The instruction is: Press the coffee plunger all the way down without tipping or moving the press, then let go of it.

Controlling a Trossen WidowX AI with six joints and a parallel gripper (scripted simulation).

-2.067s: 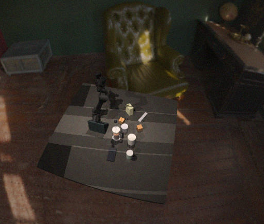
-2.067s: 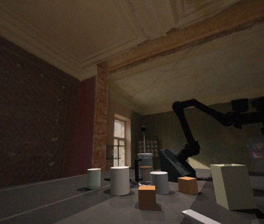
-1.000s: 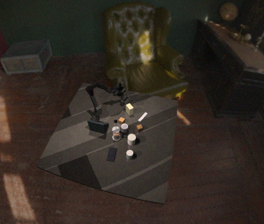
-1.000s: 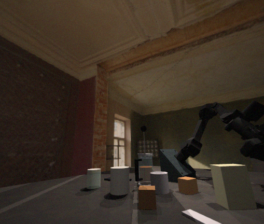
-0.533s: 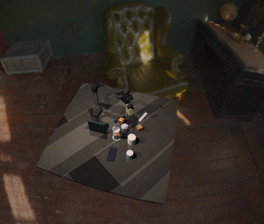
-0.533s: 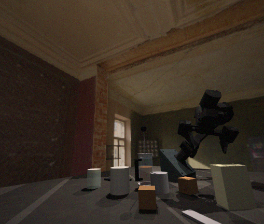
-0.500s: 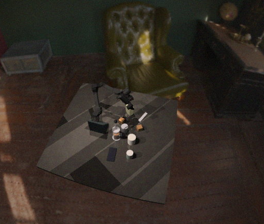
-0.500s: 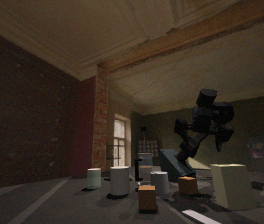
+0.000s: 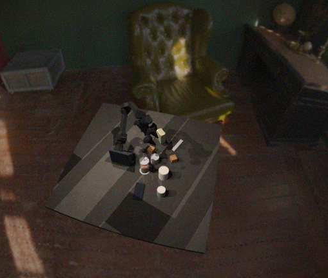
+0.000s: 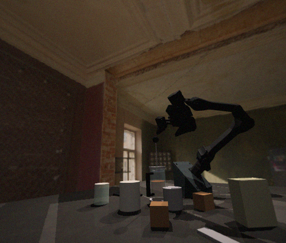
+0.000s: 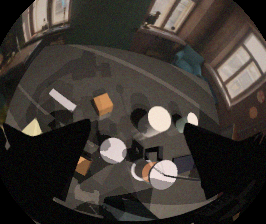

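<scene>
The coffee press (image 9: 144,165) (image 10: 157,175) (image 11: 163,174) stands upright, with a clear body, a brown-orange layer inside and a black side handle (image 10: 148,184). Its thin plunger rod (image 10: 156,154) stands far out of the lid, topped by a round black knob (image 10: 155,139) (image 9: 144,150). In the wrist view the rod runs toward the right finger and the knob cannot be made out. My gripper (image 10: 167,133) (image 11: 138,126) is open and empty, tilted above knob height. In the exterior view one fingertip appears just above the knob, the other to its right.
A grey cylinder (image 9: 154,159) (image 10: 173,198) stands close beside the press. Nearby are white (image 10: 130,197) and pale green (image 10: 101,194) cylinders, two orange cubes (image 10: 159,215) (image 10: 203,201), a tall pale-yellow block (image 10: 252,202), a white strip (image 9: 177,145) and a dark slab (image 9: 138,191).
</scene>
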